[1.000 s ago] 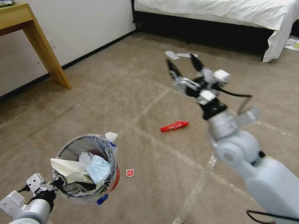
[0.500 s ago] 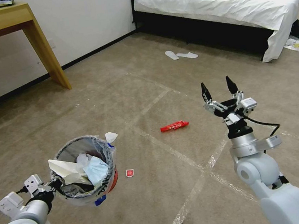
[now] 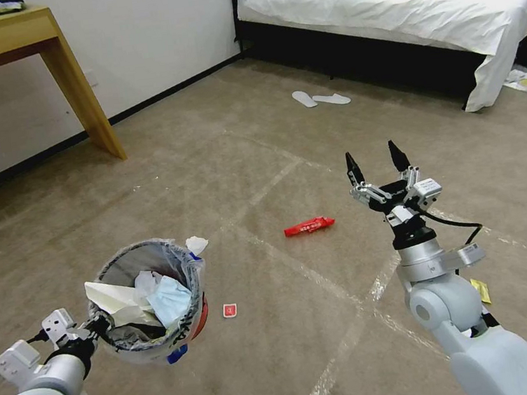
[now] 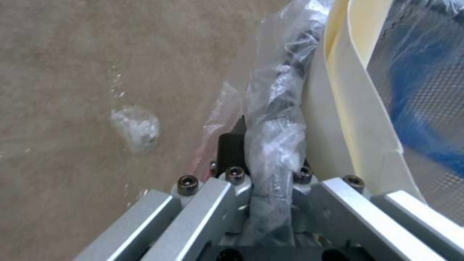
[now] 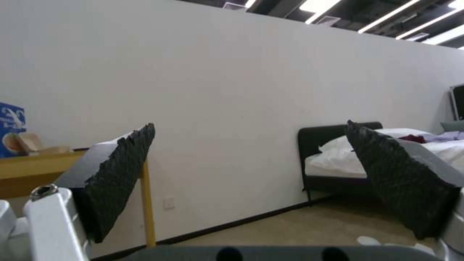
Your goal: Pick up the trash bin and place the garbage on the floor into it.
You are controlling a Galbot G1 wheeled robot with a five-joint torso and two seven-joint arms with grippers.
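In the head view's lower left, the trash bin (image 3: pixel 151 301) hangs off the floor (image 3: pixel 265 364), its rim clamped by the left gripper (image 3: pixel 97 325) — papers and a face mask (image 3: pixel 169 299) lie inside. Just right of the bin sits a small wrapper (image 3: pixel 229 310); a long wrapper (image 3: pixel 308 225) lies at centre, left of the raised right gripper (image 3: pixel 374 161). Desk (image 3: pixel 14 42) upper left, bed (image 3: pixel 394 8) upper right — slippers (image 3: pixel 320 97) before it.

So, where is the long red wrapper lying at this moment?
In the head view the long red wrapper lies on the floor near the middle, beside a tape line, between the held trash bin and the open right hand.
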